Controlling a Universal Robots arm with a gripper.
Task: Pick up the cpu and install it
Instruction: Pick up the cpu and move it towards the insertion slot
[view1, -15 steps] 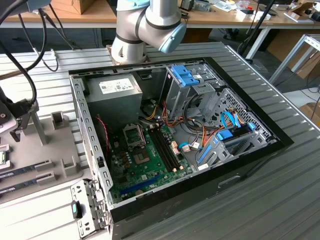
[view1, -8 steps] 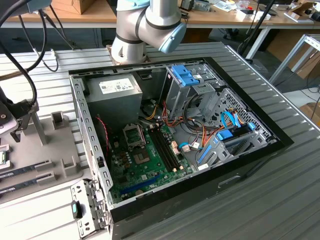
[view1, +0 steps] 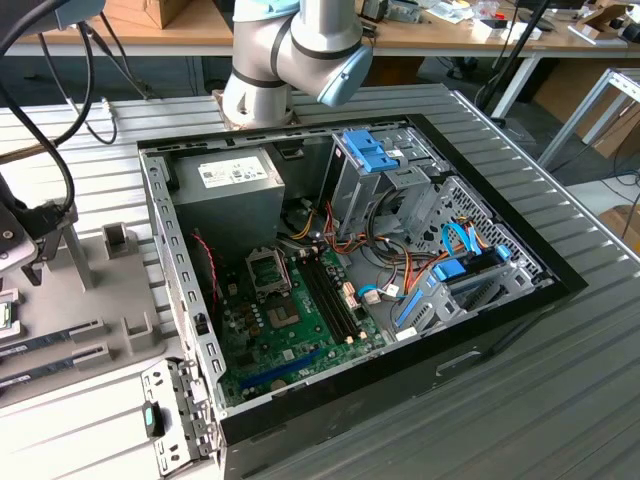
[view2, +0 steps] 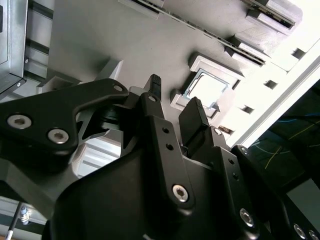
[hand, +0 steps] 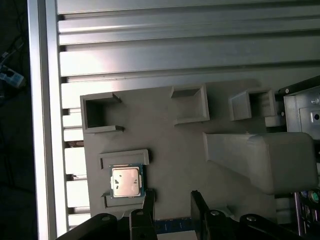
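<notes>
On the flat grey plastic fixture tray (view1: 120, 300), at nine o'clock from the open black-and-silver computer case (view1: 330, 395) in the exterior view, lies one cpu (hand: 125, 181), a small square chip with a silver-grey metal top and a thin green rim. It sits flat in a shallow square recess of the tray, well apart from the case. One black gripper (hand: 172, 212) hangs over the tray just beside the cpu. Its two fingers (hand: 200, 212) stand spread apart with nothing between them, so the jaws are open and hold nothing. In the first wrist view one fingertip is close to the corner of the cpu's recess; I cannot tell if it touches. The second wrist view shows the same cpu (view2: 206, 90) just past the two fingertips. The tray has three open-sided square pockets (hand: 190, 105) and one raised rounded grey block (hand: 260, 155). Two long narrow dark memory sticks (view1: 60, 337) lie side by side in the tray at seven o'clock from the block. Inside the case there is one green motherboard (view1: 290, 340), with one metal-framed square socket (view1: 268, 270) at its twelve o'clock and one bare dark-grey square chip (view1: 283, 317) near its centre. One grey metal power supply box (view1: 225, 190) is at eleven o'clock in the case, and one blue plastic latch (view1: 365, 150) is at one o'clock. The pale grey-and-blue robot arm (view1: 290, 50) stands at twelve o'clock behind the case.
</notes>
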